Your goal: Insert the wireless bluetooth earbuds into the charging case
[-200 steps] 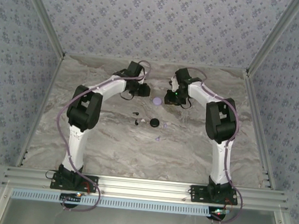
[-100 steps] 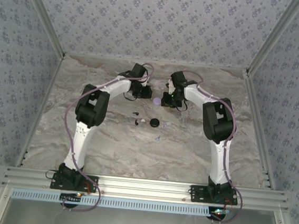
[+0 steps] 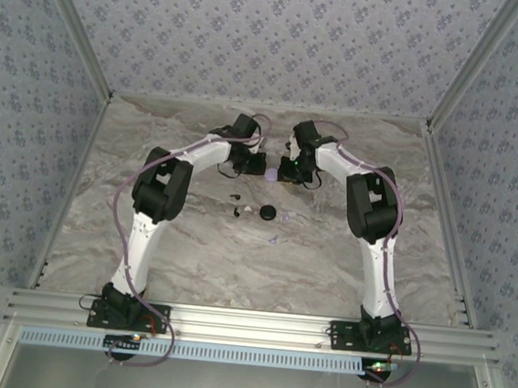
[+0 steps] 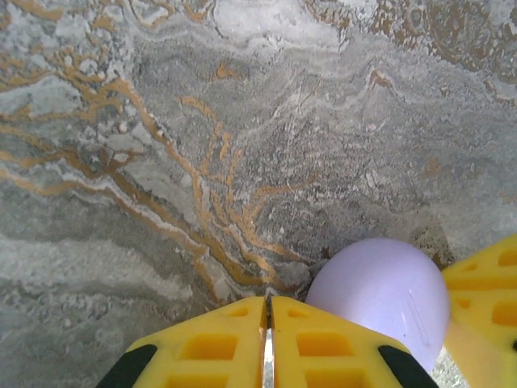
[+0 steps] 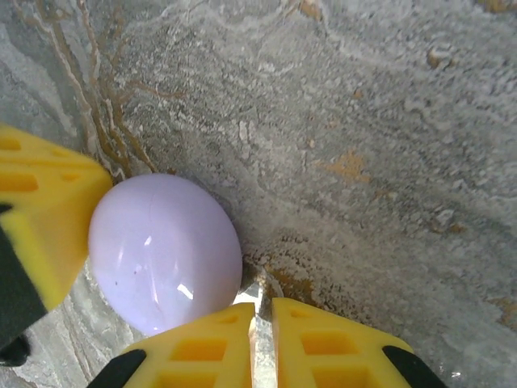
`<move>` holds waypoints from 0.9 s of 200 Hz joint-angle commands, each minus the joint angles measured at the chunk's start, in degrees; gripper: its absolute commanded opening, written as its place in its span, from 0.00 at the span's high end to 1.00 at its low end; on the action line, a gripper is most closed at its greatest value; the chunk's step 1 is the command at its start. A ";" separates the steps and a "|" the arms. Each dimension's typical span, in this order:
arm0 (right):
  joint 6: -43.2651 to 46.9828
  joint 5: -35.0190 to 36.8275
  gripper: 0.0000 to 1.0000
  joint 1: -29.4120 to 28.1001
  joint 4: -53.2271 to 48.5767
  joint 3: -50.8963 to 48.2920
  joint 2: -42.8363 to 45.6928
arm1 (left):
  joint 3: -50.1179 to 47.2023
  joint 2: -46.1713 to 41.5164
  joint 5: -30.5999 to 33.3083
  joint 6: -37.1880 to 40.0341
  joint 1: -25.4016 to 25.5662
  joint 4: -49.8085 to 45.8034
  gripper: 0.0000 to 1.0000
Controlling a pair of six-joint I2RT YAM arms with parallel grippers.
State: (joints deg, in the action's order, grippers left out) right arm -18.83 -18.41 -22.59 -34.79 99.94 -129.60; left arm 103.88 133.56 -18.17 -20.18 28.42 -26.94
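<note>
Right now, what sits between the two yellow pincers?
A smooth lilac oval, likely the charging case, lies between the left pincer and the right pincer. Both wrist views show it.

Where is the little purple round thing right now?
The purple case sits on the table, far middle in the top view, between the left gripper and the right gripper.
</note>
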 commanded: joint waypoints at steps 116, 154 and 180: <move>4.42 4.50 0.77 -0.15 -8.17 9.74 -5.51 | -13.59 -9.99 -2.18 -1.44 2.70 0.49 0.87; 2.90 5.61 0.77 0.76 -6.77 6.63 -2.31 | -14.33 -12.56 0.33 -1.26 1.59 0.07 0.87; 1.45 4.35 0.77 1.11 -4.03 2.20 1.34 | -13.33 -12.97 -0.22 -1.35 -0.47 0.14 0.86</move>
State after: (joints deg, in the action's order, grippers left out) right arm -15.84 -14.33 -22.22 -39.00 105.58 -132.14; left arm 89.47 123.48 -18.63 -21.12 30.04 -25.56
